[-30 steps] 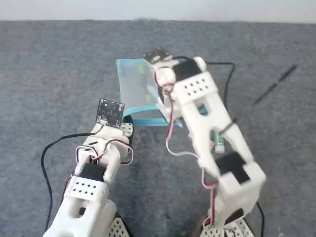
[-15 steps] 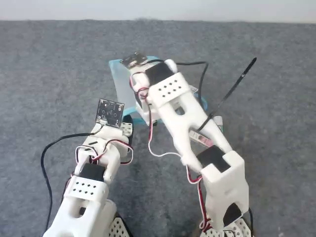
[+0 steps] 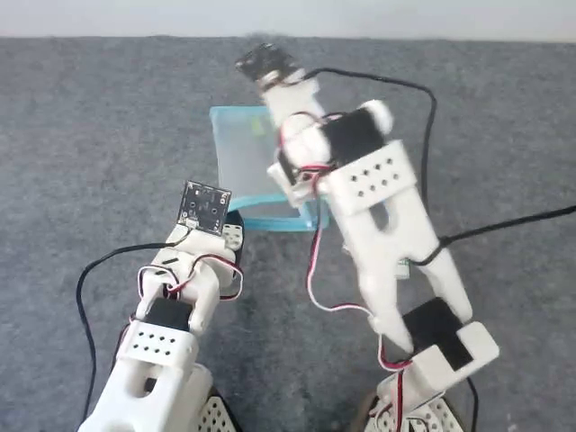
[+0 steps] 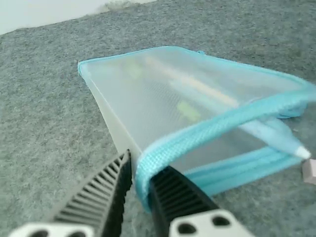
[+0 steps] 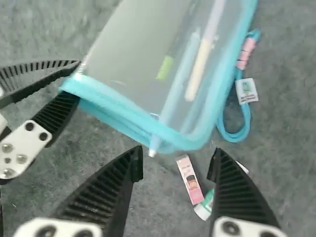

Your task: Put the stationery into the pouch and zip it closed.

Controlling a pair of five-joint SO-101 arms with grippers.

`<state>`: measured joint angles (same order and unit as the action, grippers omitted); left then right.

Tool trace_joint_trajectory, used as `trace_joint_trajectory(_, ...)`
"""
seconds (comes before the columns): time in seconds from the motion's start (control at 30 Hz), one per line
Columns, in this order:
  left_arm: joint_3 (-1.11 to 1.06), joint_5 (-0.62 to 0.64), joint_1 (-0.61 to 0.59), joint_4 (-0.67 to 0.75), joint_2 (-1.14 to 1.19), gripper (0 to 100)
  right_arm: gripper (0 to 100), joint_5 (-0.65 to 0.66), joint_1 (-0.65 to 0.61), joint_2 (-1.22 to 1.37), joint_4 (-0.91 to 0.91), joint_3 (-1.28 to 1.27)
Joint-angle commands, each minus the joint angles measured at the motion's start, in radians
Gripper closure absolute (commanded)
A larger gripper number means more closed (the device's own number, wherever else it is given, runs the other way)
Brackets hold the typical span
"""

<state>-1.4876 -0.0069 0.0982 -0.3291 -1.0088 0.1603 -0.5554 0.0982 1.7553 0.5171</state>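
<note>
The translucent blue-trimmed pouch (image 4: 187, 108) is pinched at its zipper edge by the left pincer (image 4: 143, 167) on the grey worktop (image 3: 90, 135). The right pincer (image 5: 177, 153) is held wide over the mouth, where a pen (image 5: 154, 147) protrudes; a small pink stick (image 5: 189, 185) lies just beside.

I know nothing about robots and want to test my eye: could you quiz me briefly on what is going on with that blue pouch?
1. True or false: the left claw pinches the pouch by its zip edge.
2. The right claw is: A open above the pouch; B shut on a pen; C shut on the pouch.
3. Fill in: the pen tip pokes out of the pouch's open ____.
Key: 1 true; 2 A; 3 mouth.
</note>
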Motion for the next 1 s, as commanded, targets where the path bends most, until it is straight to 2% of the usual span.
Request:
trace_joint_trajectory(0.0, 0.004, -0.011, 0.008, 0.015, -0.002, 99, 79.4, 0.023, 0.070, -0.070, 0.036, -0.094)
trace_joint_trajectory(0.07, 0.004, -0.011, 0.008, 0.015, -0.002, 99, 81.1, 0.080, 0.104, -0.081, 0.036, -0.169)
trace_joint_trajectory(0.27, 0.004, -0.012, 0.008, 0.015, -0.002, 99, 99.5, 0.187, 0.154, -0.197, 0.031, -0.356)
trace_joint_trajectory(0.47, 0.004, -0.014, 0.011, 0.015, -0.002, 99, 99.1, 0.199, 0.050, -0.421, -0.093, -0.617)
trace_joint_trajectory(0.63, 0.004, -0.014, 0.009, 0.015, -0.002, 99, 99.1, 0.157, -0.038, -0.440, -0.280, -0.815)
trace_joint_trajectory(0.8, 0.004, -0.014, 0.008, 0.015, -0.002, 99, 99.1, 0.103, -0.042, -0.371, -0.409, -0.824)
trace_joint_trajectory(0.97, 0.004, -0.014, 0.006, 0.015, -0.002, 99, 99.1, 0.100, -0.041, -0.274, -0.432, -0.766)
